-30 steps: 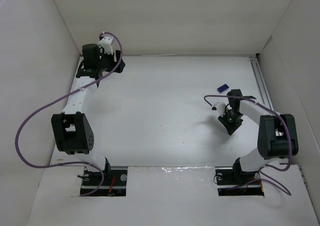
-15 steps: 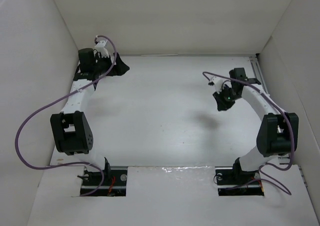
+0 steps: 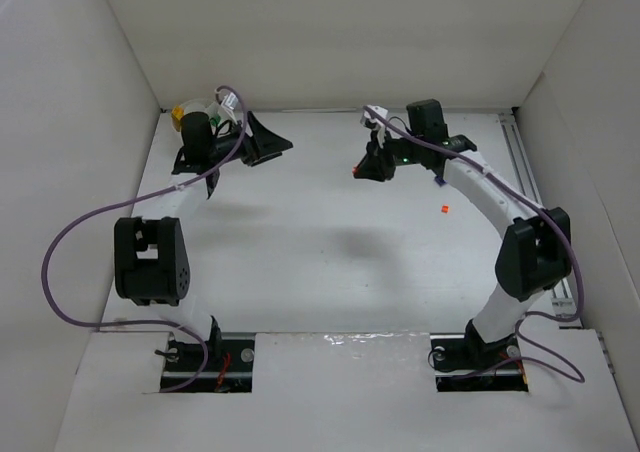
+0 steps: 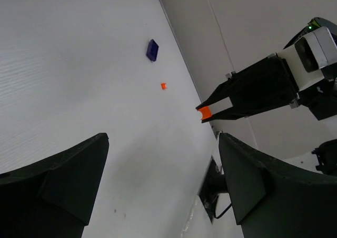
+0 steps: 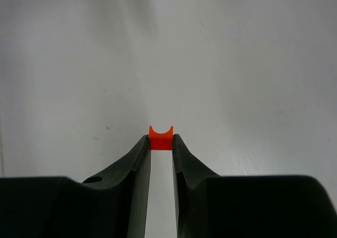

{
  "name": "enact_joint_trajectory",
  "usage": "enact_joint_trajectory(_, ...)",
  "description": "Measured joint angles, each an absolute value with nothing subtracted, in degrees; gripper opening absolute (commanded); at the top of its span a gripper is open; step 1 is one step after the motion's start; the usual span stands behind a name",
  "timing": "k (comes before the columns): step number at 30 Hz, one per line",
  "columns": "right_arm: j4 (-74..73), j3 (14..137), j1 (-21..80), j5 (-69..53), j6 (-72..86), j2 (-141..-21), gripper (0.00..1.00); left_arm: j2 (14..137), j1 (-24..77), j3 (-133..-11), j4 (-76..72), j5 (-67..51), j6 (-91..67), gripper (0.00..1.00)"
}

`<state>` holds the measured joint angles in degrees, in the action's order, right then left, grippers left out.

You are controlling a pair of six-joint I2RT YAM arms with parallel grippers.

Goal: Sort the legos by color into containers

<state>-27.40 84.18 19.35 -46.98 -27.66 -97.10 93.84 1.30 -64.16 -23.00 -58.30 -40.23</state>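
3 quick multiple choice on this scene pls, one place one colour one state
1. Where is the dark blue lego? A atop an arm B on the table C on the wall
2. What colour is the held lego in the right gripper? A yellow B green C orange
3. How is the left gripper? A open, empty B shut on a lego C shut, empty
1 B, it rests on the white surface. 2 C, the pinched brick is orange. 3 A, it gapes wide, nothing inside.

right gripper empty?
No, the right gripper pinches an orange brick between its fingertips, as the right wrist view shows.
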Motion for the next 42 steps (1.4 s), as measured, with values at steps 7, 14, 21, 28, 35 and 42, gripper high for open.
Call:
enact_joint_trajectory(7, -12.25, 84.12, 25.45, -49.08, -17.3, -98.41, 0.06, 99.74, 4.19, -65.6, -28.75, -60.53, -47.51, 0.77)
enact_joint_trajectory(14, -2.46, 84.14, 29.17, -48.34, -10.72, -98.41, 0.06, 103.61, 6.85, -68.95, -30.52, -61.6, -50.11, 0.64)
enact_joint_trajectory(21, 0.54, 84.14, 30.0, -43.55, -9.41, -98.8, 0.06, 103.77, 8.4, -71.2, -34.06, -64.14, -52.01, 0.53)
enact_joint_trajectory(28, 0.84, 84.05, 30.85, -37.52, -10.31, -99.15, 0.05, 103.77, 8.43, -71.22, -34.65, -64.51, -52.64, 0.51)
enact_joint_trajectory(35, 0.93, 83.9, 32.27, -31.48, -12.43, -99.15, 0.05, 103.77, 9.02, -72.77, -31.9, -64.25, -48.93, 0.46)
enact_joint_trajectory(42, 1.06, 83.4, 32.69, -29.45, -13.78, -99.15, 0.05, 102.76, 10.39, -79.42, -16.4, -57.49, -34.72, 0.46)
